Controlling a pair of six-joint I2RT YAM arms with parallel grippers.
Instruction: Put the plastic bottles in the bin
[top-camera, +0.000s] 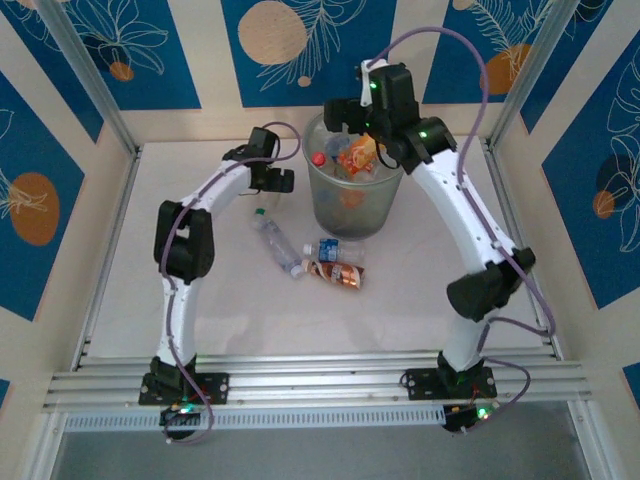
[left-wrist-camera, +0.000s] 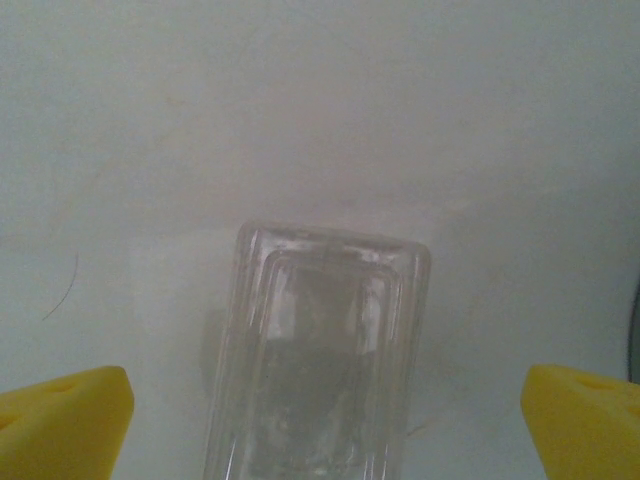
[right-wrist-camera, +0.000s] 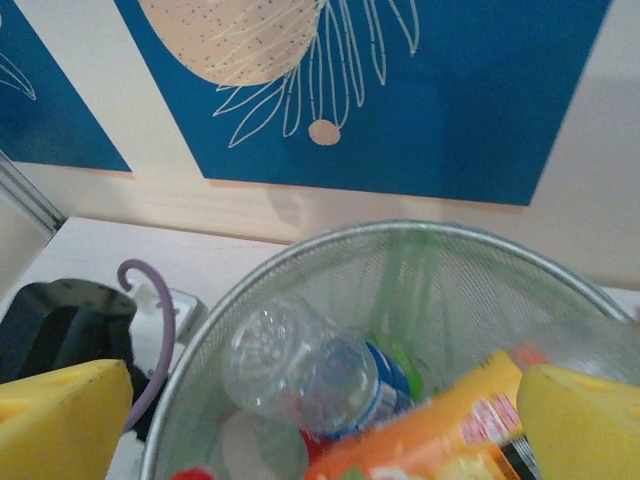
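Tool on the right (right-wrist-camera: 322, 380) stands open over the bin (top-camera: 350, 210), orange-labelled bottle (right-wrist-camera: 440, 440) inside. Left tool (left-wrist-camera: 325, 385), open, straddles a clear bottle (left-wrist-camera: 318, 340), apparently to grasp it.

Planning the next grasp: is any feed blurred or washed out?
Left wrist: the clear plastic bottle looks soft against the pale table. Right wrist: the grey-green mesh bin is fairly sharp; yellow gripper fingers blur at the corners. Top external: evenly lit.

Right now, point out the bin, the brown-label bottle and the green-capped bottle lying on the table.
bin (top-camera: 350, 212), top view, front wall.
brown-label bottle (top-camera: 338, 274), top view, its label.
green-capped bottle (top-camera: 279, 243), top view, middle of body.
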